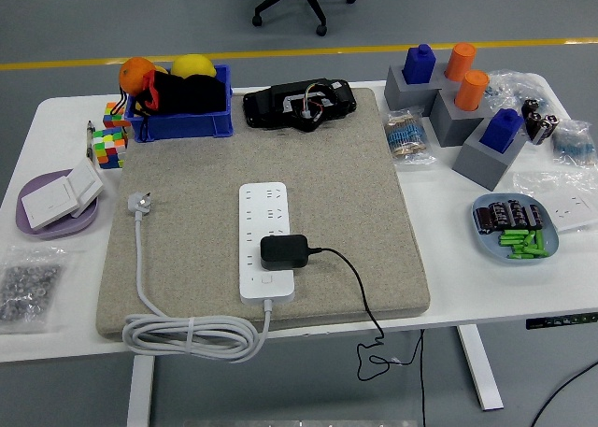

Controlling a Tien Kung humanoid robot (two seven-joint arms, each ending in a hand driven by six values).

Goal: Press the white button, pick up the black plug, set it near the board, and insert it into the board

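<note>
A white power strip (266,233) lies lengthwise in the middle of a beige felt mat (364,193). A black plug (283,251) sits on the strip's near part, over its sockets, and its black cable (360,296) runs right and down over the table's front edge. The strip's small white button (267,280) shows just in front of the plug. The strip's white cord (187,334) lies coiled at the mat's near left, ending in a white plug (140,203). Neither robot hand is in the picture.
A blue bin (182,105) with fruit and a black device (299,103) stand at the back. Grey blocks (458,114) with blue and orange pegs stand at the back right, a blue plate (551,245) of batteries on the right, a purple plate (84,223) with white switches on the left.
</note>
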